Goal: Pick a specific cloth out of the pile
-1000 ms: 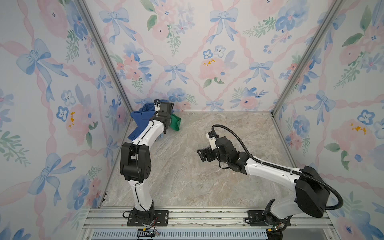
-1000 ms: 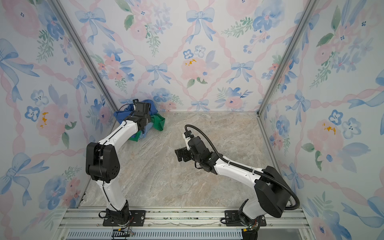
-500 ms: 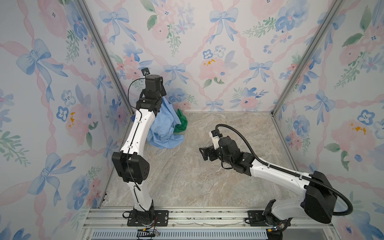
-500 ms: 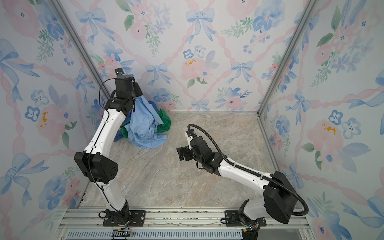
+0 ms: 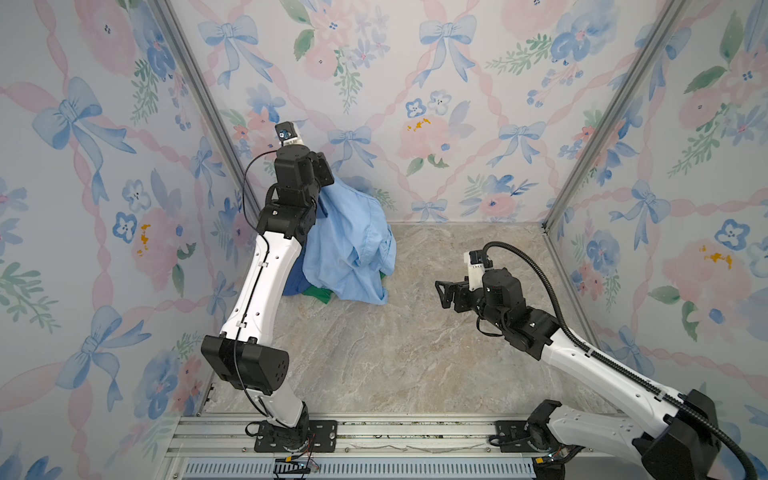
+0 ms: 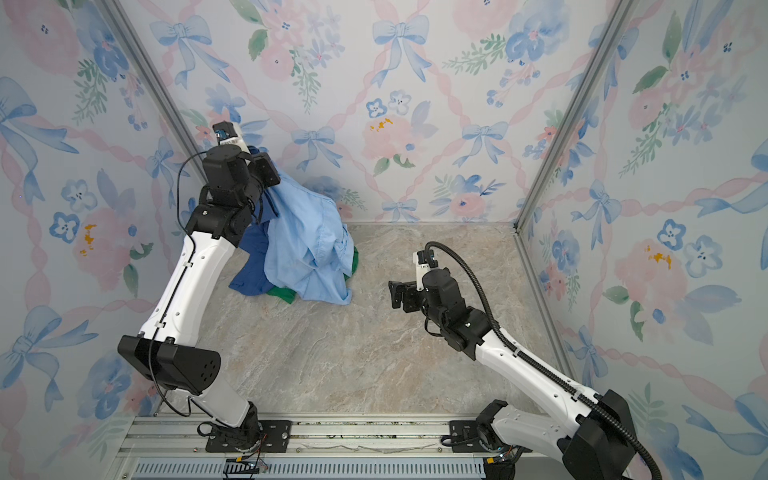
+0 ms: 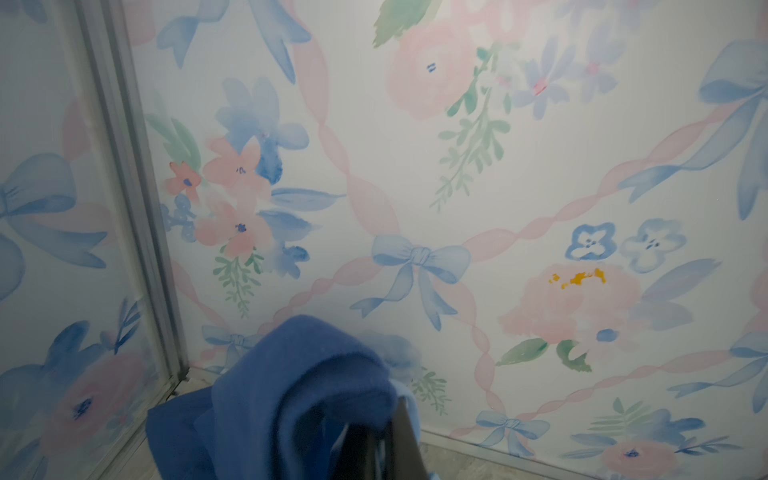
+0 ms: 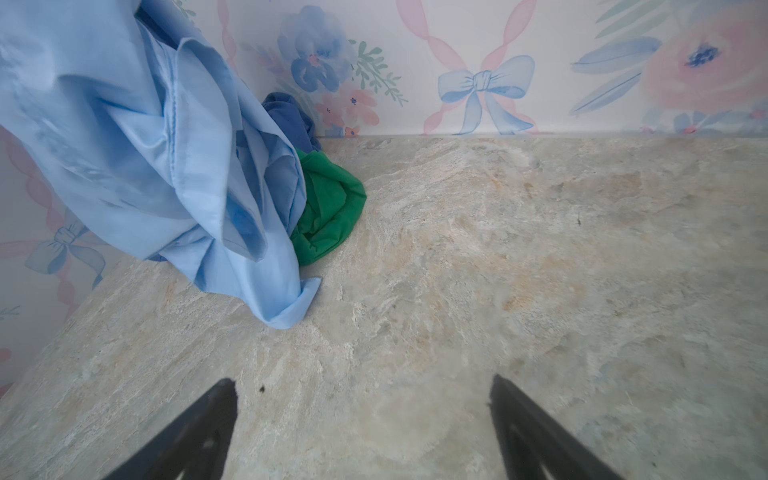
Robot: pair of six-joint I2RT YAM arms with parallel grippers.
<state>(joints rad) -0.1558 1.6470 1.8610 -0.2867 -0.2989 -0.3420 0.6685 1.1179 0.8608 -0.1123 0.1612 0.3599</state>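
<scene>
My left hand (image 5: pixel 323 176) is clamped shut on the top of the shirt (image 5: pixel 349 241) and held high. The shirt hangs straight down below it. Its lower folds rest against the pile (image 6: pixel 257 278) and its hem touches the table (image 5: pixel 374 357). My right hand (image 5: pixel 443 293) is spread wide and empty, well above the table, pointing at the shirt from well apart.

The shirt looks thin, light and limp. I expect it to swing and to drag its neighbours along, and a single layer could slide out of my grip. A bunched fold or a seam is the safer hold. For my right hand, that means the hanging corner nearest it.

The left wrist view shows what the top views barely do: the dark blue garment (image 7: pixel 291 386) is draped right over my left grip, with only a sliver of pale cloth beside it. I may have pinched both. The right wrist view shows the green garment (image 8: pixel 328 208) tucked behind the shirt's lower folds and touching them, and the hem corner curled on the table.
</scene>
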